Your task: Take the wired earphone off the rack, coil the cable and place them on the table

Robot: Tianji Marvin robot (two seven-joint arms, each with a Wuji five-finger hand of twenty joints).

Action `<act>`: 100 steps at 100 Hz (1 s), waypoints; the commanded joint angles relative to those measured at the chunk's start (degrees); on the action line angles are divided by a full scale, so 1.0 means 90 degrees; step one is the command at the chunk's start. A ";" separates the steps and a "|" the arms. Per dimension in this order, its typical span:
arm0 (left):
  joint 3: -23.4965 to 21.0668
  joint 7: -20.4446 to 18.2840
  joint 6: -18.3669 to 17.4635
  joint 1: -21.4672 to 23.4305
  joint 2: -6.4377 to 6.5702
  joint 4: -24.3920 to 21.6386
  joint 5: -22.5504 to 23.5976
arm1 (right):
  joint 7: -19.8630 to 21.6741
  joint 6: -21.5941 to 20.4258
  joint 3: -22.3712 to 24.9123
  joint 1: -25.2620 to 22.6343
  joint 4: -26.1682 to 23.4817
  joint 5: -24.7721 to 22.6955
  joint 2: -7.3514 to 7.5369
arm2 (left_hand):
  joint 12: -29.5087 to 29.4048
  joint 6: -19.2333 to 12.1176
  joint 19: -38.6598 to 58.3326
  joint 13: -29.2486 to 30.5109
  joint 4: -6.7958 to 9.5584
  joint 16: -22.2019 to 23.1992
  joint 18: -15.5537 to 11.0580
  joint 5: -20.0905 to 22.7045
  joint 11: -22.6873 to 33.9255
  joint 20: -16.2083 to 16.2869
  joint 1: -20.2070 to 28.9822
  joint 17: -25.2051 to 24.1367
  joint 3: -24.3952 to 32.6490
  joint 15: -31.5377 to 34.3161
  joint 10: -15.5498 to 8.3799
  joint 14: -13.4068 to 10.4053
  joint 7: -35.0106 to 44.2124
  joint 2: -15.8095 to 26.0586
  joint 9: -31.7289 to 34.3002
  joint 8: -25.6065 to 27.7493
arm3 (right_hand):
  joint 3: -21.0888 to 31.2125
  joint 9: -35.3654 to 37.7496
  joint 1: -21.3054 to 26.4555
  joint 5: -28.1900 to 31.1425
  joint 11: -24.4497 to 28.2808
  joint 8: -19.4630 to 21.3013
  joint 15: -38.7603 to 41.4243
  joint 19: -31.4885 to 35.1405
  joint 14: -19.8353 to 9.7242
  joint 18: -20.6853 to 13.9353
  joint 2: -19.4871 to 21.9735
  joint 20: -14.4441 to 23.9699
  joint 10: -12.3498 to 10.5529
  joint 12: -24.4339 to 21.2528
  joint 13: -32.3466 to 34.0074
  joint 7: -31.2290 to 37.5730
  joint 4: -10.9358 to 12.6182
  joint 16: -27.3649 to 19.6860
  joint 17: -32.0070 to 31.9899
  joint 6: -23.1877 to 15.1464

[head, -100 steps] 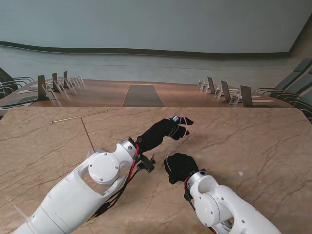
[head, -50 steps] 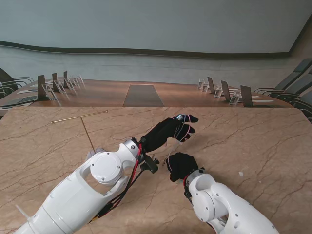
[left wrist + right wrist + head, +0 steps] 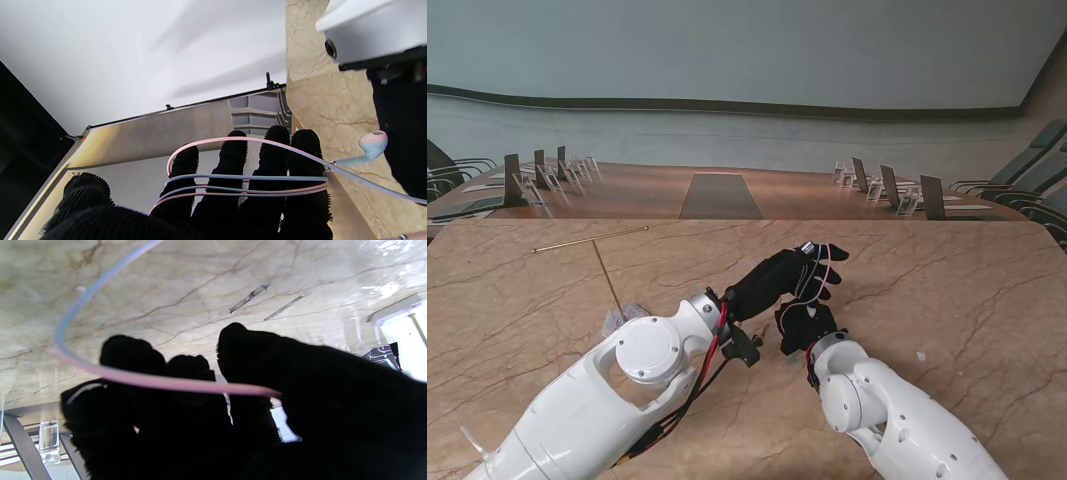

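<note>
The wired earphone's pink and pale-blue cable (image 3: 247, 177) runs in several turns round the four straight fingers of my black-gloved left hand (image 3: 787, 278), which is raised over the middle of the table. One pink-and-blue earbud (image 3: 373, 144) hangs free beside the outermost finger. My right hand (image 3: 807, 325) sits just nearer to me, close against the left hand, its fingers curled. In the right wrist view a loop of cable (image 3: 150, 381) arcs in front of those fingers and ends at the thumb, which seems to pinch it. The thin gold rack (image 3: 592, 240) stands at the far left, bare.
The marble table (image 3: 947, 290) stretches wide to the right of both hands. The rack's base (image 3: 622, 318) lies close to my left forearm. A long conference table (image 3: 717, 195) with name stands and chairs lies beyond the far edge.
My left hand has shifted right and a little toward me. My right hand has moved farther from me and now sits right under the left hand's fingers.
</note>
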 commanded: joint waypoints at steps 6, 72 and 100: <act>0.0051 -0.0123 0.0056 0.0092 -0.0009 -0.0131 -0.0046 | -0.0157 0.0033 -0.0015 0.0118 0.0201 0.0014 -0.0061 | 0.0049 -0.0495 0.0349 0.0213 -0.0148 0.0155 0.0556 -0.0147 0.0151 0.0184 0.0029 0.0209 -0.0004 0.0173 -0.0121 0.0180 0.0072 0.0232 -0.0039 0.0092 | 0.0981 -0.0073 0.1177 0.0684 0.0274 0.0888 0.0471 0.0637 0.0569 -0.0605 0.0708 0.0126 0.0993 0.0042 0.0171 0.2088 0.0172 0.0068 -0.0027 -0.1496; -0.0117 -0.0504 -0.0015 0.0490 0.0214 -0.0373 0.0147 | -0.0962 -0.0352 0.0551 0.0624 0.0800 -0.0392 -0.0106 | 0.0114 -0.0390 0.0600 0.0479 -0.0144 0.0361 0.0696 -0.0076 0.0396 0.0283 -0.0010 0.0474 -0.0002 0.0388 -0.0002 0.0167 0.0078 0.0255 0.0323 0.0106 | 0.0616 -0.0376 0.0986 0.0423 0.0478 0.1004 0.0711 0.0620 0.0521 -0.0849 0.1247 0.0117 0.0998 0.0024 -0.0150 0.2124 0.0349 0.0187 -0.0166 -0.1712; -0.0043 -0.0479 0.0102 0.0531 0.0209 -0.0040 0.0369 | -0.0868 -0.0902 0.1011 0.0759 0.0416 -0.0767 -0.0015 | 0.0116 -0.0363 0.0463 0.0361 -0.0148 0.0267 0.0645 0.0058 0.0416 0.0227 0.0022 0.0306 -0.0006 0.0266 -0.0084 0.0158 0.0122 0.0255 0.0395 0.0114 | 0.0469 -0.0443 0.0911 0.0355 0.0579 0.1044 0.0812 0.0656 0.0493 -0.0926 0.1414 0.0077 0.1009 0.0017 -0.0199 0.2179 0.0603 0.0201 -0.0147 -0.1771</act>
